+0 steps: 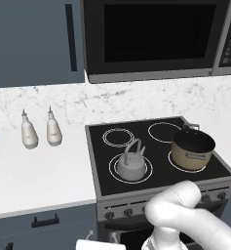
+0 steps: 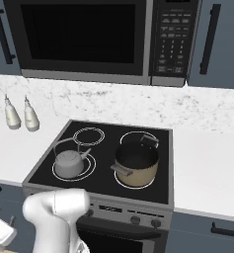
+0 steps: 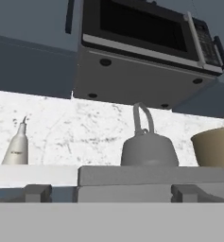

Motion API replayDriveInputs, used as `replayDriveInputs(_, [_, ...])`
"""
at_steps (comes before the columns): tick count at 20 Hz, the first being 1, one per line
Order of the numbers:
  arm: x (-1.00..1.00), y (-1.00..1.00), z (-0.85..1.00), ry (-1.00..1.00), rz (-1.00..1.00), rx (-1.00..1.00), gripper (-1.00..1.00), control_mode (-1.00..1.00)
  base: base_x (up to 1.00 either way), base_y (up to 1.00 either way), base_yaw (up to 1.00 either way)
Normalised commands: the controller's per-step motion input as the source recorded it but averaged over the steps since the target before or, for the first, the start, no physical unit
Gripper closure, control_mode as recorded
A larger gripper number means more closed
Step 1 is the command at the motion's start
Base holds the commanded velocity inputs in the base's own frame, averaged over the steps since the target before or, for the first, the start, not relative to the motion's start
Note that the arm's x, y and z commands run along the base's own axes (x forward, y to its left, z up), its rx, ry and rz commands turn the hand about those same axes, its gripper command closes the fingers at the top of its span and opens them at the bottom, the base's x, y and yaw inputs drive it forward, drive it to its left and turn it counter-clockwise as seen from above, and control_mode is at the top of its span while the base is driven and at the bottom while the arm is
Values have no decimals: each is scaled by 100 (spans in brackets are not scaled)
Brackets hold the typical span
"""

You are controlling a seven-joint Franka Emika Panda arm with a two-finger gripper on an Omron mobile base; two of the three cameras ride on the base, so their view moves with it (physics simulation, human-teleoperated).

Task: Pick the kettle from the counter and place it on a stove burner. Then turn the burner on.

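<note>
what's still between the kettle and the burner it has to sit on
Nothing visible. The kettle already sits on the front left stove burner, inside its rings. The pot stands apart on the front right ring, and the two bottles are off on the counter.

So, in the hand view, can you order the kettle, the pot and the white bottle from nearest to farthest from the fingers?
1. kettle: straight ahead, in the centre.
2. pot: off to the right, slightly further back.
3. white bottle: far to the left, back near the wall.
</note>
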Motion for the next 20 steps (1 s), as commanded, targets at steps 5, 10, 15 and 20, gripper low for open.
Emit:
replayDriveInputs(5, [-3,-68,28,-1,15,26,-100,-100,0,0,0])
replayDriveInputs(10, [-10,-64,35,-3,8,29,-100,-100,0,0,0])
replayDriveInputs(15, [0,-49,32,0,9,28,-100,-100,0,0,0])
replayDriveInputs(20, [-4,-17,13,0,12,18,-100,-100,0,0,0])
